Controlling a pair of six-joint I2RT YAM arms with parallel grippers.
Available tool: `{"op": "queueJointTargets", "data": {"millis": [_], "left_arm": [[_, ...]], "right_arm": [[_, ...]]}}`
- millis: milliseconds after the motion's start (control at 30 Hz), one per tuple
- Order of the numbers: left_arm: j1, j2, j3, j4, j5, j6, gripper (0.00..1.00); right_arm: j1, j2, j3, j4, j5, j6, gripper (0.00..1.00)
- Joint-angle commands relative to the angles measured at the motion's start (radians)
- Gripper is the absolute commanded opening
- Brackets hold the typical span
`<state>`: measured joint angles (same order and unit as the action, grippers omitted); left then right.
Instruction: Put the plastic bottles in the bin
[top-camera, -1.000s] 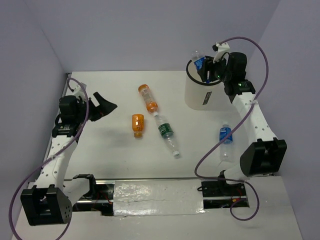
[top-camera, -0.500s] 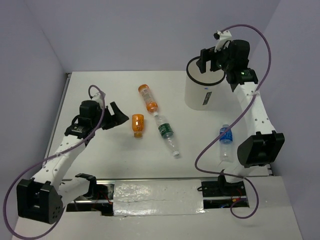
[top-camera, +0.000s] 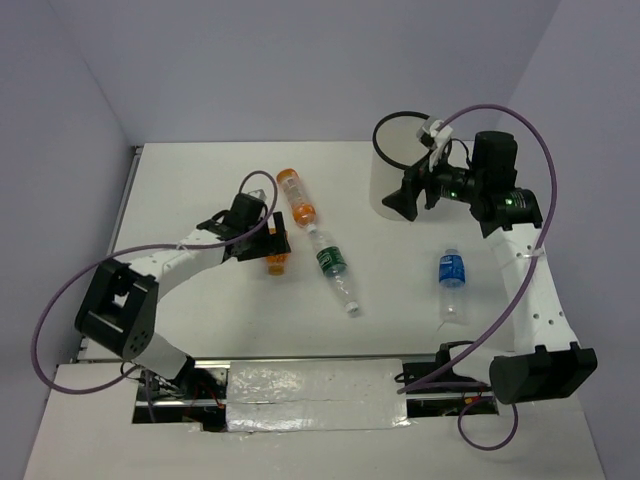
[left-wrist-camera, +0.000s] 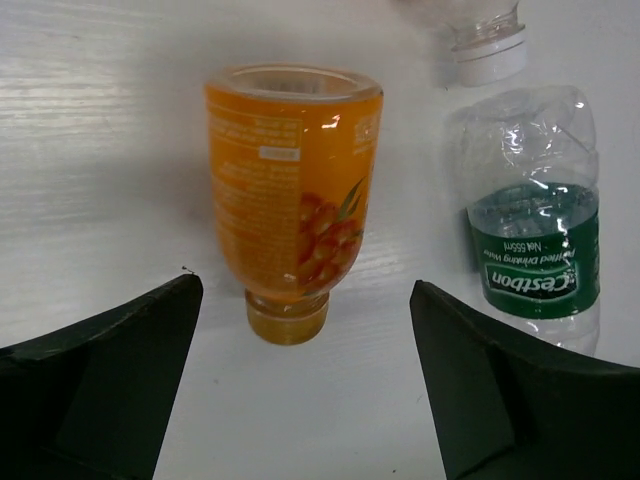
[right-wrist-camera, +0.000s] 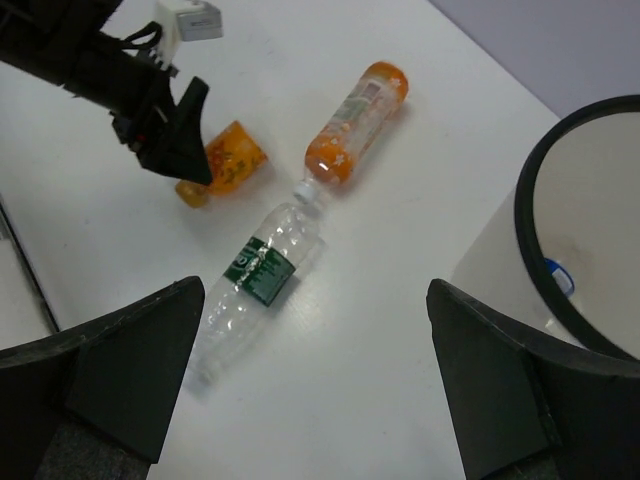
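A short orange bottle lies on the table, its cap end toward my left gripper. That gripper is open and empty, with its jaws standing wide on either side just short of the cap. In the left wrist view the bottle fills the centre. A longer orange bottle, a clear green-label bottle and a clear blue-label bottle lie loose. My right gripper is open and empty, beside the white bin, above the table. A blue-labelled bottle shows inside the bin.
The green-label bottle lies right beside the short orange one, close to the left gripper's right finger. The longer orange bottle's cap is at the green-label bottle's base. Purple cables loop from both arms. Walls close the back and sides.
My right gripper has let go of a blue-labelled bottle over the bin and swung out in front of it. My left arm has swung right to the short orange bottle.
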<state>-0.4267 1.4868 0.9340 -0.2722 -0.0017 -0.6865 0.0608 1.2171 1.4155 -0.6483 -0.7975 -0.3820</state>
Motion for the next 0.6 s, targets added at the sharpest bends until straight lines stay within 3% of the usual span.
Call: {"op": "queueJointTargets", "data": {"millis": [0,167,333,500,567], "left_arm": [[-0.035,0.079,0.066,0.045,-0.058,-0.004,0.99],[-0.057,0.223,0.123,0.073,-0.116,0.025,0.99],[-0.058,0.271,0.132,0.094,-0.195,0.033,0.93],[-0.058,0.212,0.114,0.154,-0.149,0.056,0.71],[-0.060,0.188,0.117,0.172,-0.103,0.070,0.52]], "right_arm": [[-0.004,-0.051,-0.041,-0.045,-0.039,-0.047,1.00],[-0.009,-0.102,-0.090,-0.045,-0.028,-0.048,1.00],[-0.021,-0.126,-0.096,-0.050,-0.032,-0.040,1.00],[-0.036,-0.142,-0.086,-0.056,-0.037,-0.031,1.00],[-0.041,-0.145,-0.070,-0.060,-0.039,-0.028,1.00]]}}
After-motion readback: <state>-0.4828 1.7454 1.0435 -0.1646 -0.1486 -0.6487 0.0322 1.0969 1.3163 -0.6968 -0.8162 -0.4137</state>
